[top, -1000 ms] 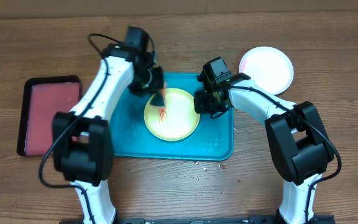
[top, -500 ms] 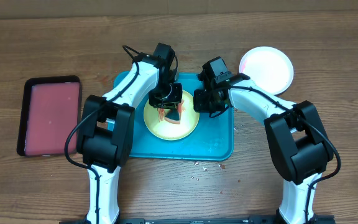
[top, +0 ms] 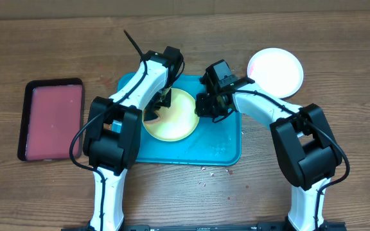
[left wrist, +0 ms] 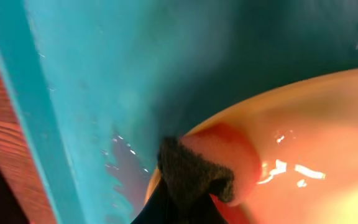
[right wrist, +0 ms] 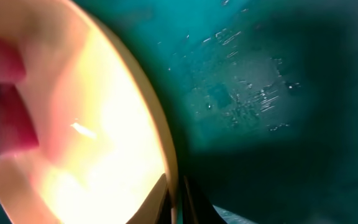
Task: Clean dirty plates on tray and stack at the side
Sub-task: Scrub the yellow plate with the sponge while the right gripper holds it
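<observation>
Scrubbing in progress: your left gripper (top: 156, 110) pinches a red sponge with a dark scouring face (left wrist: 209, 163) against the yellow-green-rimmed round plate (top: 173, 122) on the turquoise rectangular plastic tray (top: 218, 142), while your right gripper (top: 202, 108) clamps that plate's rim. A white round plate (top: 275, 70) sits right of the tray, unstacked; no third plate shows. The brown wooden table (top: 339, 38) carries specks (top: 205, 171) in front of the tray.

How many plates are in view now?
2. A round yellow-green plate on the turquoise plastic tray; a round white plate on the wooden table, right of it. Another could hide beneath.
</observation>
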